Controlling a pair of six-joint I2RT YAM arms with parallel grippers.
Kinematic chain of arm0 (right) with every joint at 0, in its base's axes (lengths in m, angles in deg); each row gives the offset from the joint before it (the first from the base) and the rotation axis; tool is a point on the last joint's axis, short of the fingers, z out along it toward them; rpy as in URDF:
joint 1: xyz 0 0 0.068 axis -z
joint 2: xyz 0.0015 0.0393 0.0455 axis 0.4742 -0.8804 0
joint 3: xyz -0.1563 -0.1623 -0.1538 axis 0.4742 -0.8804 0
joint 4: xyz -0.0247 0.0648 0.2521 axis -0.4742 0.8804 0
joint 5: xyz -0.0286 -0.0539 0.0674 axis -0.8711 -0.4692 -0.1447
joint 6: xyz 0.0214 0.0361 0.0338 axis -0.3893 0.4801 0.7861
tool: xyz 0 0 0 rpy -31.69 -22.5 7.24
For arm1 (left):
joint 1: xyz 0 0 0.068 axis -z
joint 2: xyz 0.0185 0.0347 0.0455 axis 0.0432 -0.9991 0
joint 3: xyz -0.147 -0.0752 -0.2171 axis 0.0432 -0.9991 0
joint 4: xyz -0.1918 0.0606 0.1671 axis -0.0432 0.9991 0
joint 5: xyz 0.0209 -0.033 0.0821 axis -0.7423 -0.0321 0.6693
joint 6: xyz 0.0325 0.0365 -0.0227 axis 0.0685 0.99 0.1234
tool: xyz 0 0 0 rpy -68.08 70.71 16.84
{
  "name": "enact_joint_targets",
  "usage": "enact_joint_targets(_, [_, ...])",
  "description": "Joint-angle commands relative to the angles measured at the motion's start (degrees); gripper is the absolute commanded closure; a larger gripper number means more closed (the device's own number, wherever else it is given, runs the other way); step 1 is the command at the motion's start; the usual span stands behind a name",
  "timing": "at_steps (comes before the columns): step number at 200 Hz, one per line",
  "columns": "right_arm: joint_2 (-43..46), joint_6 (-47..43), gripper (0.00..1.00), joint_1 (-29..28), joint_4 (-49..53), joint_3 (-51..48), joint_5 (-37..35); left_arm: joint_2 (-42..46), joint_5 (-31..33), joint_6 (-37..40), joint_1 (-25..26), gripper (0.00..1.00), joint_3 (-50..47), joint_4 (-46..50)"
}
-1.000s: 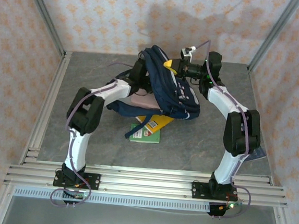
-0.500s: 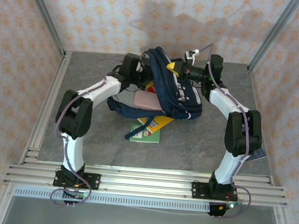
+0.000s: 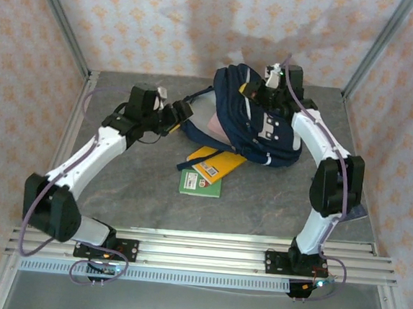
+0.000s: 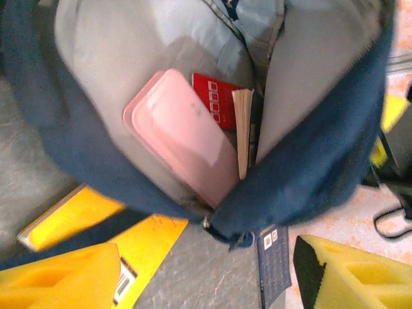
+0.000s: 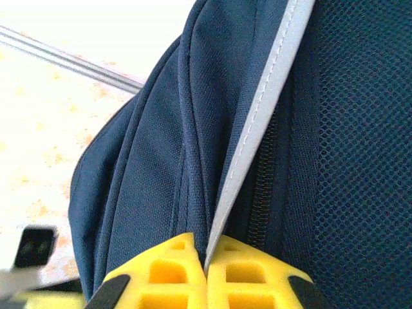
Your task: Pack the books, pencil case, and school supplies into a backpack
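The navy backpack (image 3: 267, 127) lies on the table with its mouth toward the left. My right gripper (image 3: 268, 86) is shut on its top, the yellow fingers pinching the pale grey stripe (image 5: 257, 122). My left gripper (image 3: 181, 112) hangs open just left of the mouth, nothing between its fingers (image 4: 58, 277). Inside the backpack (image 4: 322, 161) are a pink pencil case (image 4: 187, 138), the red packet (image 4: 217, 106) and a book on edge (image 4: 243, 132). The orange-yellow book (image 3: 213, 162) and green book (image 3: 200, 183) lie on the table in front. The white packet is hidden.
A dark blue book with white square marks (image 4: 275, 261) lies at the far right of the table. A dark strap (image 3: 194, 132) trails left from the backpack. Metal rails (image 3: 198, 251) run along the near edge, with patterned walls on three sides.
My left arm has pulled out of the backpack and swung far to the left. The backpack has shifted right and settled lower, with my right gripper still shut on its top.
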Motion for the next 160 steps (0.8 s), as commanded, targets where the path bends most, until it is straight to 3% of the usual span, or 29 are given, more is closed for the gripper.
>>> enact_joint_targets(1, [-3.8, -5.8, 1.00, -2.8, 2.8, 8.1, -1.8, 5.9, 1.7, 2.1, -0.3, 0.28, -3.4, 2.9])
enact_joint_targets(68, [-11.4, -22.7, 1.00, -16.9, 21.3, 18.0, -2.6, 17.2, 2.4, 3.2, 0.0, 0.29, -13.0, 5.8])
enact_joint_targets(93, [-9.7, -23.3, 0.72, -18.9, 24.3, 16.1, -13.3, 18.8, 2.7, 3.1, 0.6, 0.30, -14.8, 5.7])
enact_joint_targets(111, [-4.7, -21.2, 0.60, -19.0, 22.8, 11.1, -24.9, 19.7, 3.4, 3.6, 1.4, 0.30, -15.2, 6.1])
enact_joint_targets(160, [9.7, -11.7, 0.46, -17.9, 25.7, 1.9, -42.7, 21.2, 8.6, 6.4, 7.6, 0.30, -15.0, 7.8])
